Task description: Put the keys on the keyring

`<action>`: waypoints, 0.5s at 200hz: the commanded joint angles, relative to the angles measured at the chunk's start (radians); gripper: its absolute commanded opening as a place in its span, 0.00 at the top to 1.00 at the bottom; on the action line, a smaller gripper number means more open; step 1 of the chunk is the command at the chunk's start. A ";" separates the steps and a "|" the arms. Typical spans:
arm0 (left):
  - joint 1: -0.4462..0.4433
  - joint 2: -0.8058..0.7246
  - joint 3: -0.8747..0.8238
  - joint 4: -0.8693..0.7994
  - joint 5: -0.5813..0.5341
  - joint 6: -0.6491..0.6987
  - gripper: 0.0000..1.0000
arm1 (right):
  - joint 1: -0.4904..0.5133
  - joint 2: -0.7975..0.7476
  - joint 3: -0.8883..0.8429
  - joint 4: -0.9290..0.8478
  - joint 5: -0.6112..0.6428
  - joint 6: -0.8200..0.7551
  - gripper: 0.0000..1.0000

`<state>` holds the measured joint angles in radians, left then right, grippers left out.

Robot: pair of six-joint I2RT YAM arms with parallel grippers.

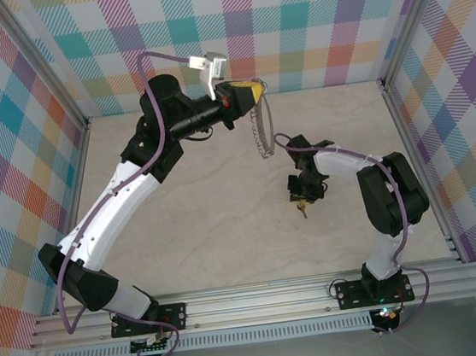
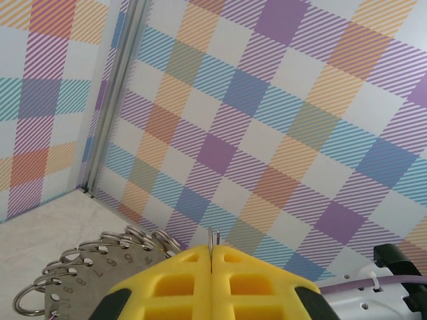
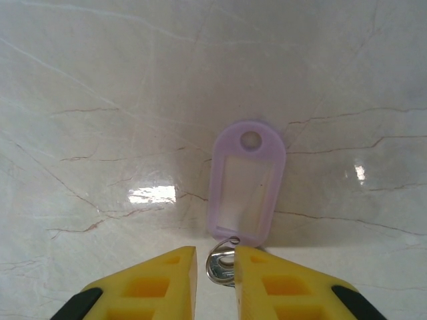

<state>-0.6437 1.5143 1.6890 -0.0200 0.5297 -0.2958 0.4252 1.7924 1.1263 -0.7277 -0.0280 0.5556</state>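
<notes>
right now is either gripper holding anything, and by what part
Left gripper pinches the keyring by a thin wire. Right gripper straddles the key at its metal loop, not clamped yet.

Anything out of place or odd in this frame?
Nothing spilled or damaged. One oddity: the left gripper pinches the keyring by only a thin wire, so it dangles off to one side. The lilac key lies flat on the table.
</notes>
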 commanded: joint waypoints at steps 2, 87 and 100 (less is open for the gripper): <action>-0.003 -0.044 -0.013 0.072 -0.004 -0.005 1.00 | 0.012 0.015 0.023 -0.030 0.014 -0.019 0.77; 0.001 -0.048 -0.024 0.083 -0.009 -0.012 1.00 | 0.012 0.021 0.024 -0.033 0.015 -0.019 0.86; 0.001 -0.048 -0.025 0.084 -0.010 -0.013 1.00 | 0.012 0.020 0.026 -0.037 0.020 -0.019 0.89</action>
<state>-0.6437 1.5040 1.6711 -0.0093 0.5293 -0.2993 0.4320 1.8076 1.1278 -0.7284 -0.0250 0.5499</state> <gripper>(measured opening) 0.050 0.127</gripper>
